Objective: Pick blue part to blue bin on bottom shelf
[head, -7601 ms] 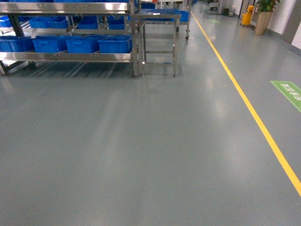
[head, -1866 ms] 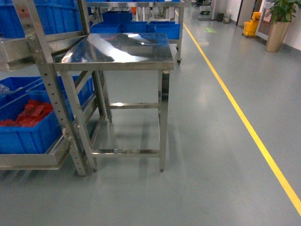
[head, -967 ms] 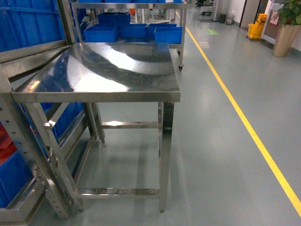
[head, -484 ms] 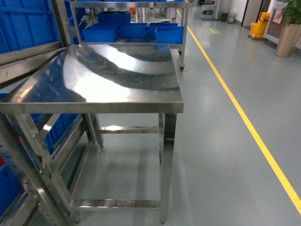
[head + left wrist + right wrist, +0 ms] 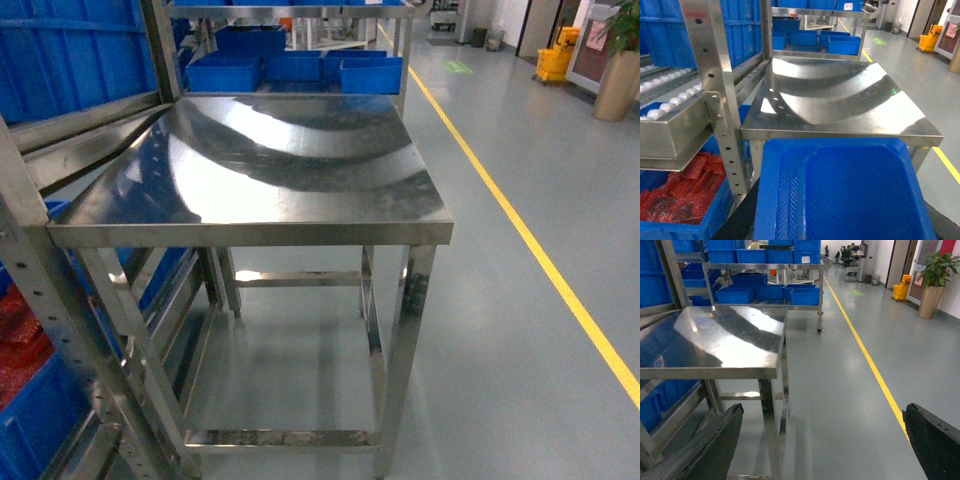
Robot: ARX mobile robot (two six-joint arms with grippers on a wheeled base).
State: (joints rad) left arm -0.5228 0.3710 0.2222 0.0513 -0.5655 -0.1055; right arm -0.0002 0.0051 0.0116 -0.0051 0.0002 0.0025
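The blue part is seen only by the left wrist camera, directly in front of it. A crate (image 5: 680, 200) of red bubble wrap lies to its left under the rack (image 5: 715, 100). A shiny steel table (image 5: 270, 160) stands on grey floor (image 5: 850, 390) with a yellow line (image 5: 865, 355). The right gripper's (image 5: 822, 440) dark fingers (image 5: 715, 445) are spread wide, holding nothing. The left gripper is most likely holding the blue part.

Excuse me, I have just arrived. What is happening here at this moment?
The left gripper is most likely holding the blue part right now. The robot faces a bare steel table beside a shelf rack. The right tool is open and holds nothing. The blue part is just in front of the left wrist camera. A crate with red bubble wrap rests low in the rack.
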